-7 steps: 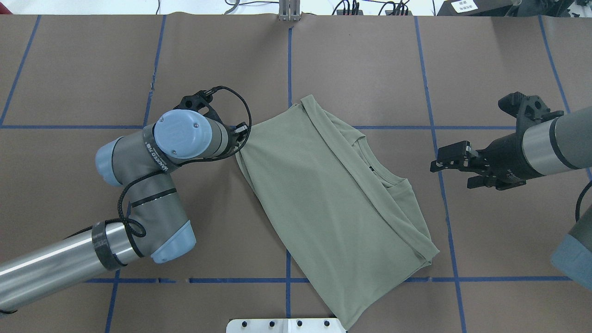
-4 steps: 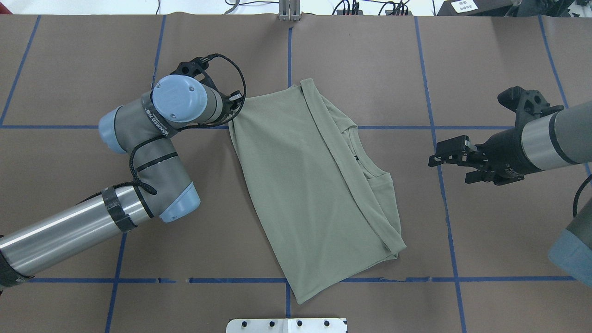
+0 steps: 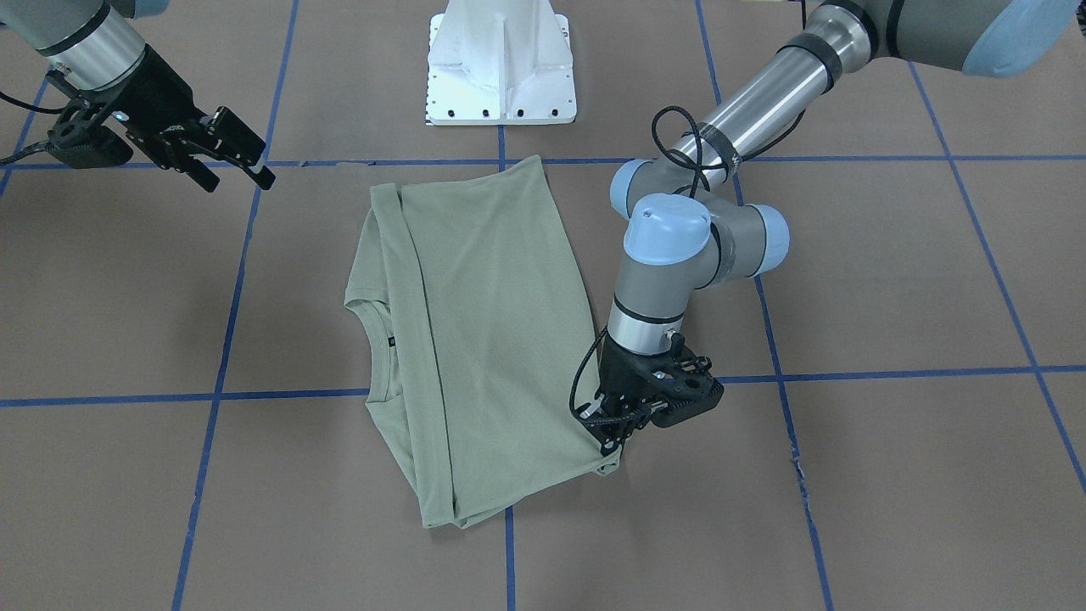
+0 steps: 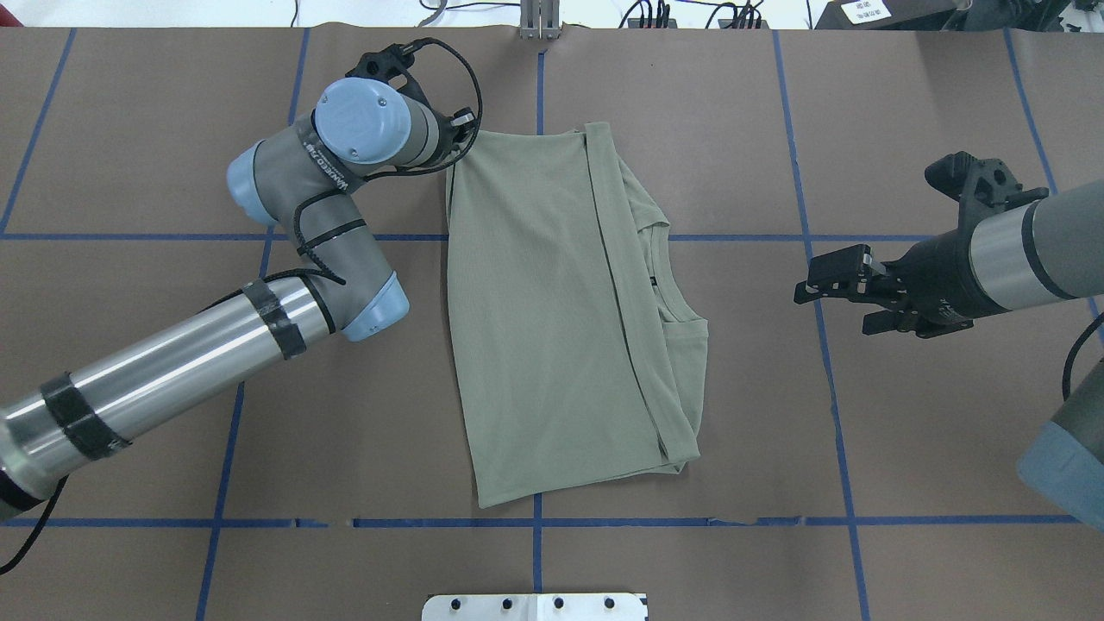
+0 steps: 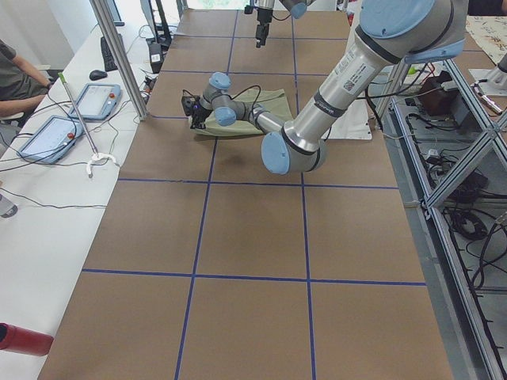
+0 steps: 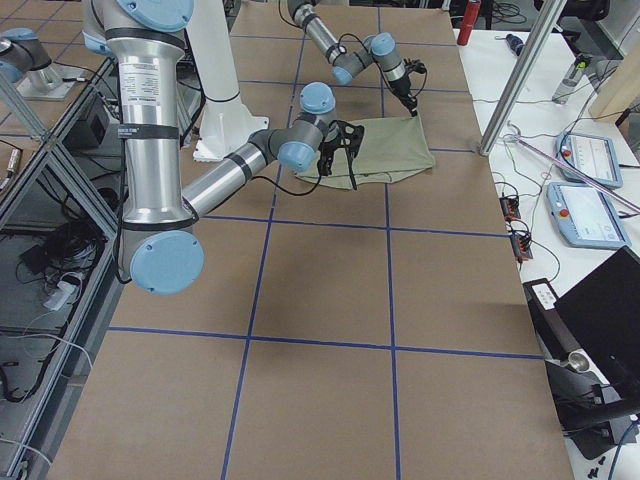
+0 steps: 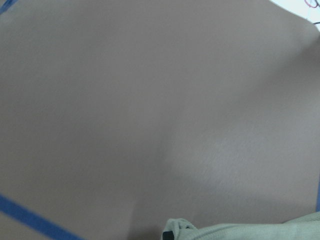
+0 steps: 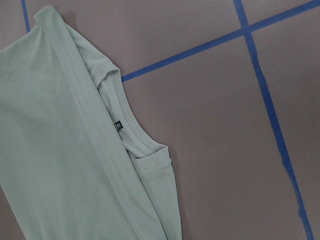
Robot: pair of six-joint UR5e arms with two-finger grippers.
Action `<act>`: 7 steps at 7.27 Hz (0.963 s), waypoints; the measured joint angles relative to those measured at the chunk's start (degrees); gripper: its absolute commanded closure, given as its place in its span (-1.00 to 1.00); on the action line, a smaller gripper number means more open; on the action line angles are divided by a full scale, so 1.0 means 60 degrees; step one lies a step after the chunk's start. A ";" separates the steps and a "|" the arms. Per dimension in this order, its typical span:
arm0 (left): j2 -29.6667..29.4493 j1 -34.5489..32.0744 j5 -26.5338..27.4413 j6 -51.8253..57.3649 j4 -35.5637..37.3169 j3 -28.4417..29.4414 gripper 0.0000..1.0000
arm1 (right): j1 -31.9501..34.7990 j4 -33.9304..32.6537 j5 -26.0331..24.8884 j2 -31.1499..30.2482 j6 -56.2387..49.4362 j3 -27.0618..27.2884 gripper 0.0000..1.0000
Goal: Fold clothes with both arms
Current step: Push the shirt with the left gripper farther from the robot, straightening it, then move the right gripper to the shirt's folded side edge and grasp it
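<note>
The pale green clothes (image 4: 552, 302) lie folded lengthwise in the middle of the table, neck opening and black label (image 8: 117, 125) toward the robot's right. My left gripper (image 4: 455, 138) is shut on the shirt's far left corner (image 3: 604, 458), and its wrist view shows only a bunched scrap of fabric (image 7: 250, 231) at the bottom edge. My right gripper (image 4: 832, 309) hovers open and empty to the right of the shirt (image 3: 484, 331), well apart from it. It shows open in the front view too (image 3: 237, 174).
Blue tape lines (image 4: 535, 522) grid the brown table. The white pedestal base (image 3: 501, 68) stands at the near edge, close to the shirt's hem. A side bench holds tablets (image 5: 95, 99), with a seated person (image 5: 16, 75) beside it.
My left gripper has moved toward the far edge, dragging the shirt corner with it. The shirt has swung round and now lies nearer square to the tape grid, still tilted. The right gripper has barely shifted.
</note>
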 measured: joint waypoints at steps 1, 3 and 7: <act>-0.0504 -0.0070 0.0227 0.0090 -0.0602 0.0882 1.00 | 0.0004 0.0000 0.0003 0.0015 -0.0003 0.0004 -1.00; -0.1221 -0.0096 0.0694 0.0208 -0.1721 0.2364 1.00 | 0.0024 0.0000 -0.0004 0.0023 -0.0019 0.0002 -1.00; -0.1406 -0.0132 0.0986 0.0897 -0.2229 0.2867 -1.00 | 0.0165 -0.0008 -0.0009 0.0136 -0.0057 -0.0009 -1.00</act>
